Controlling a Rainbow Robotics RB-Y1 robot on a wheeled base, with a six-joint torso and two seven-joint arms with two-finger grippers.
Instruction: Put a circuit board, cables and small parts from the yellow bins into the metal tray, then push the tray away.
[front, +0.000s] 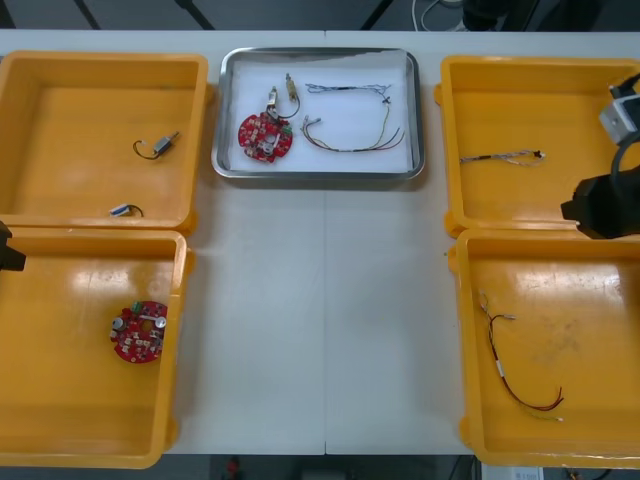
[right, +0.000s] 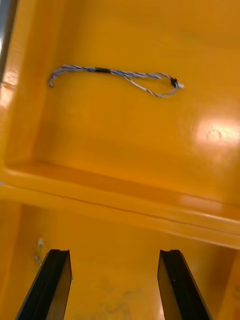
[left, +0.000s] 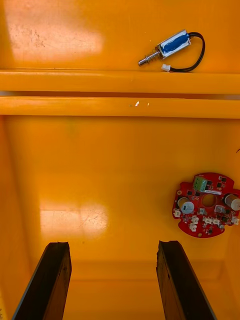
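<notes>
The metal tray (front: 318, 172), white inside, holds a round red circuit board (front: 265, 136), a small metal part (front: 290, 92), a thin twisted cable (front: 348, 88) and a red and yellow cable (front: 362, 142). My right gripper (front: 600, 205) hangs at the table's right edge over the rims between the two right bins. In its wrist view the right gripper (right: 115, 282) is open and holds nothing; a twisted blue and white cable (right: 115, 75) lies beyond it. My left gripper (front: 8, 250) is at the left edge. It stands open (left: 114, 277) above the near left bin, with a red circuit board (left: 206, 205) just beyond one finger.
The far left yellow bin (front: 195, 70) holds two small metal parts (front: 160, 146) (front: 125, 210); one small metal part (left: 167, 47) lies past the bin rims. The near left bin's board (front: 138, 331) lies flat. The near right bin (front: 462, 330) holds a red and black cable (front: 515, 365).
</notes>
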